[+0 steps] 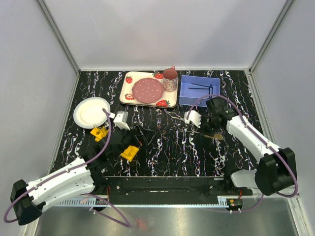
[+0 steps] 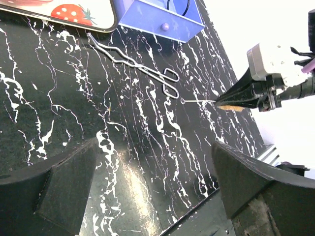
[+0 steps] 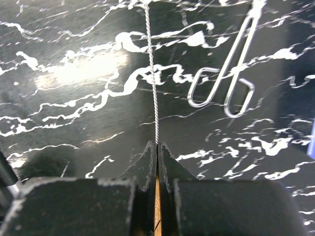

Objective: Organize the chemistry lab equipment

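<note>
Presently the left jaws are seen wide open, empty, over the table [image 2: 74,98]. The brush [image 3: 152,73] is gripped at its bristles by the shut right jaws, near the tongs [image 3: 238,56]. A carry to the far blue box [image 1: 197,102] is probably needed.

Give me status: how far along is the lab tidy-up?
Done: little. Only something thin and dark lies in the blue bin. In hand: the right tool is shut on the brush, its wire stem sticking out ahead. Left: the tongs lie loose on the table, two yellow pieces sit by the left arm, and the left tool is open and empty.
</note>
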